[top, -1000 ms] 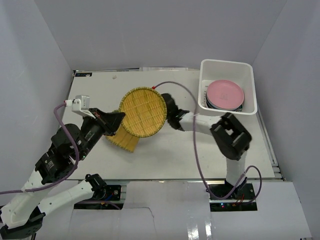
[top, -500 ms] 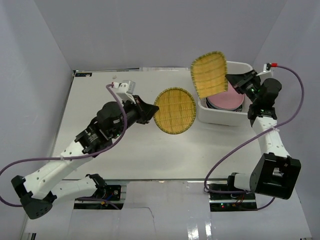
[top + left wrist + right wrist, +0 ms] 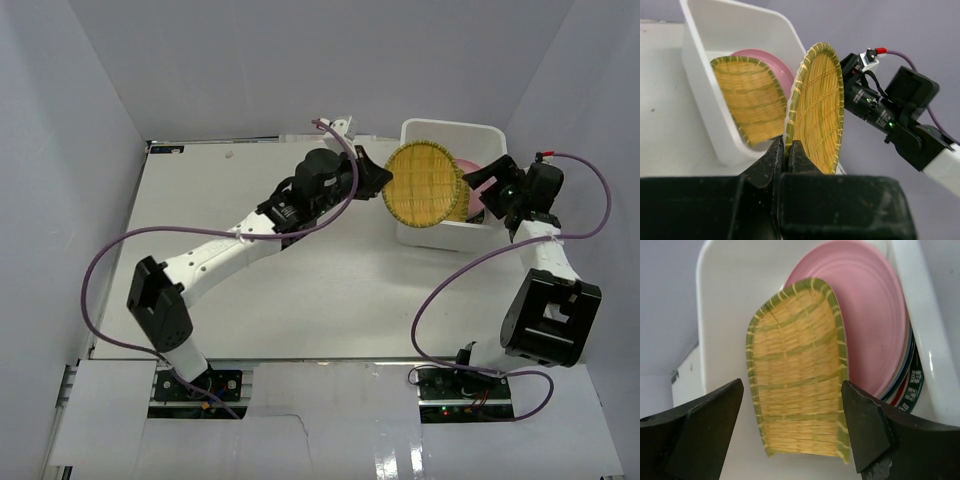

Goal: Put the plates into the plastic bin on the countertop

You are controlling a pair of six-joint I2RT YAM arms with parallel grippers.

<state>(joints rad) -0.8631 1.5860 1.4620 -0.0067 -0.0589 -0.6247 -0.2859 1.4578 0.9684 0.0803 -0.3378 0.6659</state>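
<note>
My left gripper [image 3: 787, 145] is shut on the rim of a round yellow woven plate [image 3: 817, 107], which it holds nearly flat over the near-left rim of the white plastic bin [image 3: 455, 232]. From above, that plate [image 3: 425, 187] hides much of the bin's inside. My right gripper [image 3: 790, 435] is open just above the bin. Below it, a second yellow woven plate [image 3: 797, 370] with squarer sides leans loose on the pink plate [image 3: 865, 325]. The pink plate tops a stack that includes a plate with a striped rim [image 3: 912, 385]. The countertop [image 3: 300, 290] holds no other plates.
Grey enclosure walls [image 3: 60, 120] close in the countertop on three sides, and the bin stands in the far right corner. Purple cables [image 3: 440, 290] loop from both arms over the table. The right arm [image 3: 890, 115] sits close to the right of the plate held by the left gripper.
My right gripper carried the squarer woven plate to the bin, then opened and left it leaning on the pink plate. My left arm swung the round woven plate right, up to the bin.
</note>
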